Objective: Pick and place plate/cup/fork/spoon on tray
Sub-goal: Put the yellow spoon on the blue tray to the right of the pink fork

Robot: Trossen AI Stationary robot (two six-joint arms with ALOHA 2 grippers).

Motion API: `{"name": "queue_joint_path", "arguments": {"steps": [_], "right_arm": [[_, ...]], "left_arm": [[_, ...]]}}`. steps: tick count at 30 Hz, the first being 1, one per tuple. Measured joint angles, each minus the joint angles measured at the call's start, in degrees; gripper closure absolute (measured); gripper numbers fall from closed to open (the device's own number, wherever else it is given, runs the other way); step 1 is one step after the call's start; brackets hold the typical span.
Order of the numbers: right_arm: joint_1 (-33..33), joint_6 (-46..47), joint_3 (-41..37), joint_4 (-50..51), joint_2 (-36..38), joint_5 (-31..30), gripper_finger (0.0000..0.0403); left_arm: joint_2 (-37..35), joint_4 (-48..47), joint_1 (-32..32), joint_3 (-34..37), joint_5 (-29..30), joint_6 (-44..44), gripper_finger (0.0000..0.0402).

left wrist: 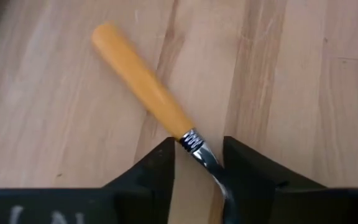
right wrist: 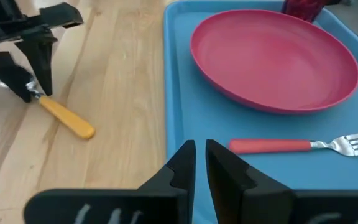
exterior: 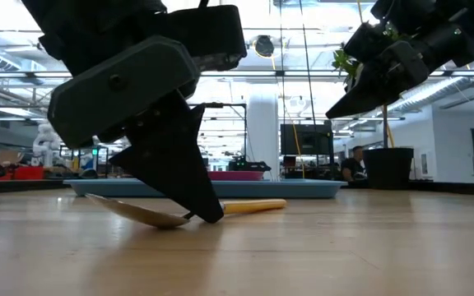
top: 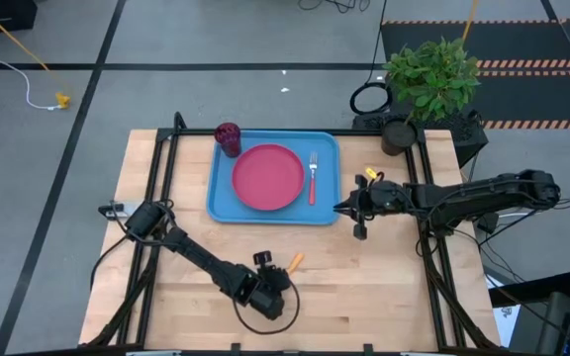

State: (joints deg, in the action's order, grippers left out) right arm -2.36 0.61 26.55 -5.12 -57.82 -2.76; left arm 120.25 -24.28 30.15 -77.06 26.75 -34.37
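Orange-handled spoon, last item off the tray, is lying flat; left gripper is straddling its neck, jaws apart, not yet clamped. Right gripper, jaws nearly together, is waiting beside the tray.

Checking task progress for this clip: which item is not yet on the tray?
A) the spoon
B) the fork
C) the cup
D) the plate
A: the spoon lies on the wooden table, off the tray, with the left gripper set around its neck.

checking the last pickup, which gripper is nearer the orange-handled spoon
Left. The left gripper straddles the orange-handled metal spoon at its neck; the right gripper hangs beside the light blue plastic tray.
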Motion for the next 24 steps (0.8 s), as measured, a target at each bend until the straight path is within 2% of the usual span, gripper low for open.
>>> {"name": "queue_joint_path", "arguments": {"steps": [7,13,16,20,24], "right_arm": [[2.0,0.1,0.0,-0.8,0.0,0.0,0.0371],[4.7,2.7,0.0,-5.4,-0.6,0.0,0.0371],[6.9,3.7,0.0,-9.2,-1.9,0.0,0.0371],[9.6,6.6,0.6,-14.9,-6.0,0.0,0.0371],[12.3,9.8,5.8,-13.3,-13.1,0.0,0.0371]], "left_arm": [[0.0,0.0,-0.1,0.0,-1.2,3.5,0.0328],[0.0,0.2,-0.6,-0.8,-1.2,7.9,0.0356],[0.1,0.2,-1.3,-0.9,-1.1,8.4,0.0357],[0.1,0.2,-2.0,-0.9,-1.2,6.8,0.0336],[0.1,0.2,-2.8,-1.0,-1.6,5.3,0.031]]}}
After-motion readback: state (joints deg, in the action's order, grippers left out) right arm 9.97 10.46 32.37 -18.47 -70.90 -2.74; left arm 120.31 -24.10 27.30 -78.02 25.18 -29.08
